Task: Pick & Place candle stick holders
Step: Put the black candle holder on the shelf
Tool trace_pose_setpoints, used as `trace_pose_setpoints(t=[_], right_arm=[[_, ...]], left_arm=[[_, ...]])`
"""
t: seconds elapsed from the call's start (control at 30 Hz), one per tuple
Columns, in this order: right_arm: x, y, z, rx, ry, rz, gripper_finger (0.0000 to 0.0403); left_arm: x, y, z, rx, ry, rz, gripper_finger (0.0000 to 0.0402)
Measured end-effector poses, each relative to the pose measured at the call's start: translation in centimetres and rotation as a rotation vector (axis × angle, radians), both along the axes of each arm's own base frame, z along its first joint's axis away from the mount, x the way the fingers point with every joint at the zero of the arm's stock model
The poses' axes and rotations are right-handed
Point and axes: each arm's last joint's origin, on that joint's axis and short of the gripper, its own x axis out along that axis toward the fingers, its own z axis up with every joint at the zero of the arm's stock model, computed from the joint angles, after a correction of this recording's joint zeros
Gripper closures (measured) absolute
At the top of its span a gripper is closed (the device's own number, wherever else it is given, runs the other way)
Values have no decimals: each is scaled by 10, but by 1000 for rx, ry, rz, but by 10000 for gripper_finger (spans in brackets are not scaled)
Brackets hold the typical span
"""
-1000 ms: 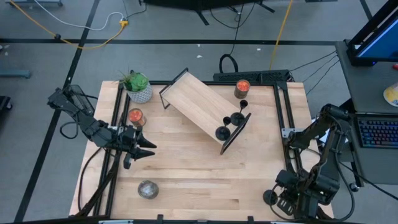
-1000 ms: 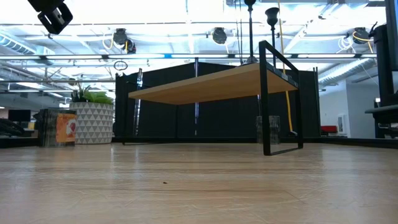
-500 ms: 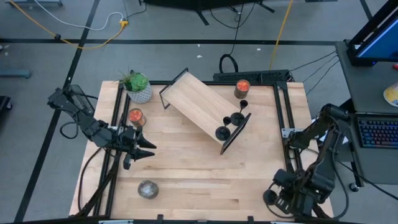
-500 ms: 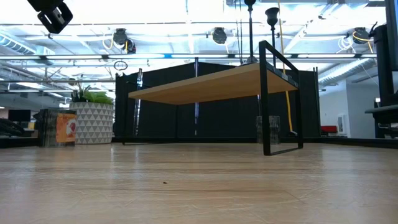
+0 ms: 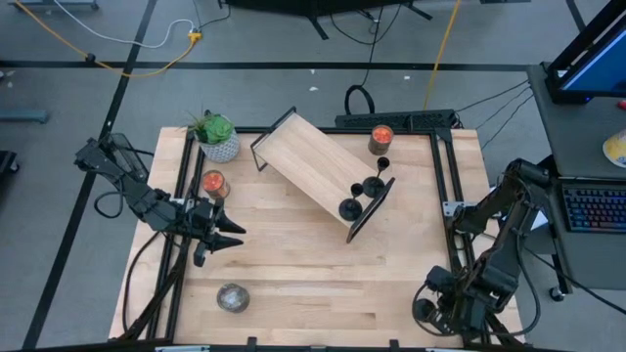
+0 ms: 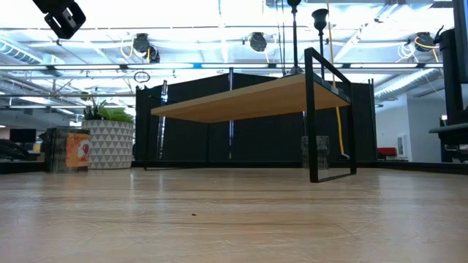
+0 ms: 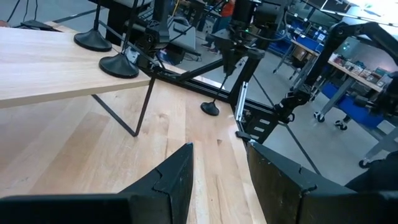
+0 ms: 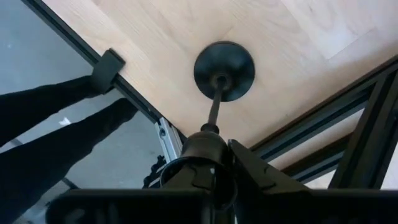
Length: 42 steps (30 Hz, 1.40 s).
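The right hand (image 8: pixel 214 177) is at the tabletop's (image 5: pixel 313 284) near right corner, closed on the cup of a holder (image 8: pixel 222 71); the stem runs straight out from its fingers to the round base, which is seen against the wood just inside the black edge rail (image 8: pixel 323 118). In the high view that base shows as a dark disc (image 5: pixel 424 311) just beside the hand (image 5: pixel 452 315), at the corner. The left hand (image 5: pixel 227 235) hovers over the left part of the tabletop with its fingers (image 7: pixel 180 177) parted and nothing between them. Ahead of it stands a small wooden shelf (image 5: pixel 318 174) on a black frame, set at an angle, and two more holders are at the shelf's far end, both (image 5: pixel 350 207) (image 5: pixel 374 186) on the board. Past those sits a candle jar (image 5: pixel 380 139). Behind the left hand, toward the back edge, are another jar (image 5: pixel 213 183) and a potted plant (image 5: pixel 217 135); on its other side, near the front edge, lies a grey ball (image 5: pixel 233 297).
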Motion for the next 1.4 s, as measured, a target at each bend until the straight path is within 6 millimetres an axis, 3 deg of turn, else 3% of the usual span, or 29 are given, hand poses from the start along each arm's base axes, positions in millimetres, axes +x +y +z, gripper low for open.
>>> trace_pose_setpoints(t=[0.17,0.4,0.8,0.97,1.2,1.4], right_arm=[[3,-15,12,47,-29,-34,389],[23,-42,40,136,-153,-50,390],[87,-84,118,108,-573,7,390],[103,-100,152,47,-731,64,390],[104,-141,208,-96,-964,129,390],[75,-190,256,-261,-1078,126,390]], left_arm=[[0,-1,0,-3,4,-41,245],[0,-2,0,-4,5,-60,245],[-1,-3,0,8,6,-104,245],[-1,-3,0,8,6,-105,245],[-1,-3,0,-4,8,-104,245],[-1,-3,0,-30,12,-90,245]])
